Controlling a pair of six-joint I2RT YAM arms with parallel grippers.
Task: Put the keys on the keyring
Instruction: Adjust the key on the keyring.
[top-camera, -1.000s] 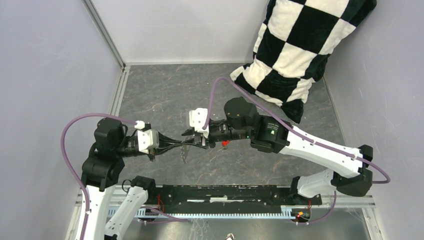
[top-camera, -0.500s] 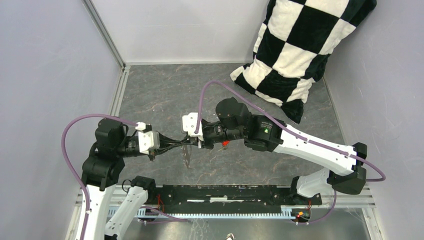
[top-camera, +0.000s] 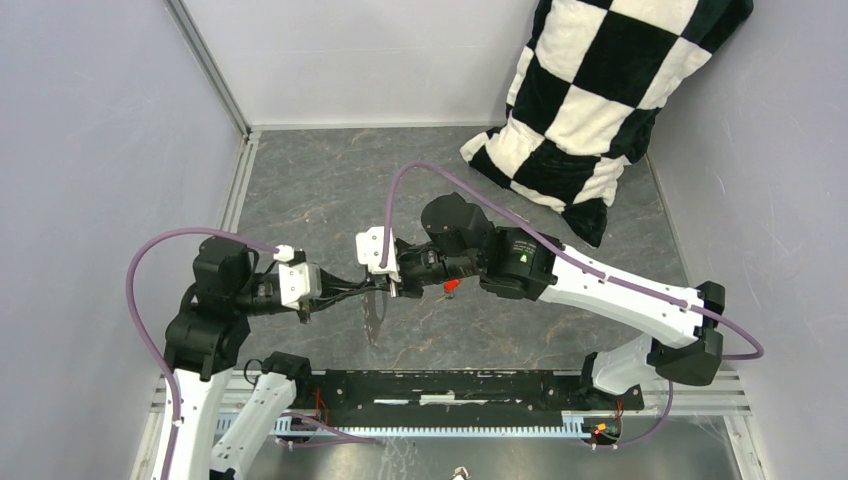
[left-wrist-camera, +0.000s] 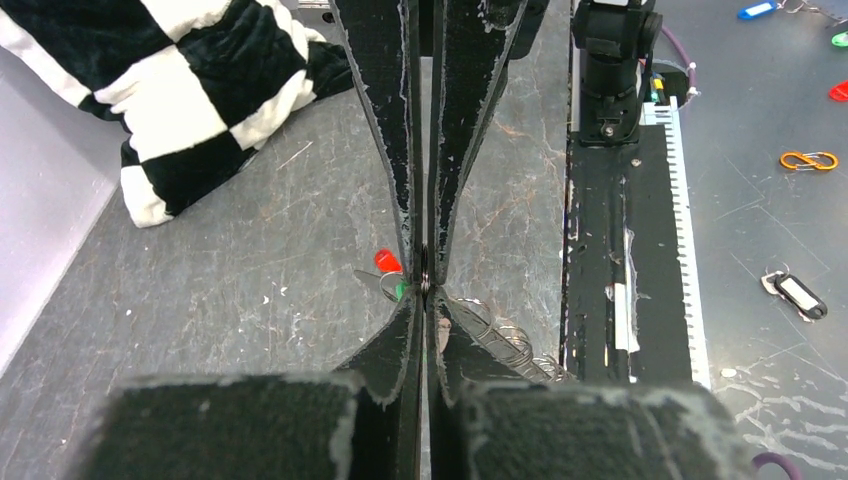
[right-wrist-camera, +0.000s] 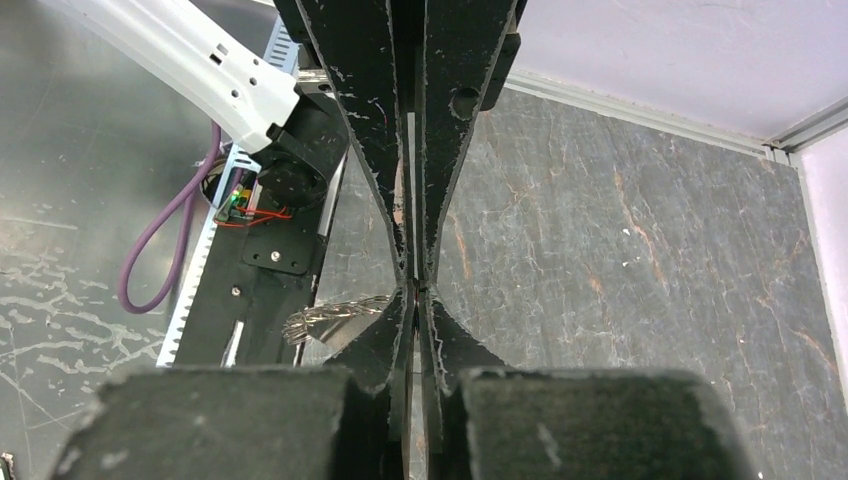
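Keyring (top-camera: 375, 317) dangles over the table (top-camera: 320, 190) from the left gripper's (left-wrist-camera: 425, 299) shut fingers, tip to tip with the right gripper (right-wrist-camera: 413, 291), also pinched shut, load unclear; red key (left-wrist-camera: 386, 260) and green key (left-wrist-camera: 401, 290) on the table well below the tips

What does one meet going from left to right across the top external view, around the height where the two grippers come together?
purple cable loop → hanging grey metal keyring → red-capped key → black-and-white checkered pillow
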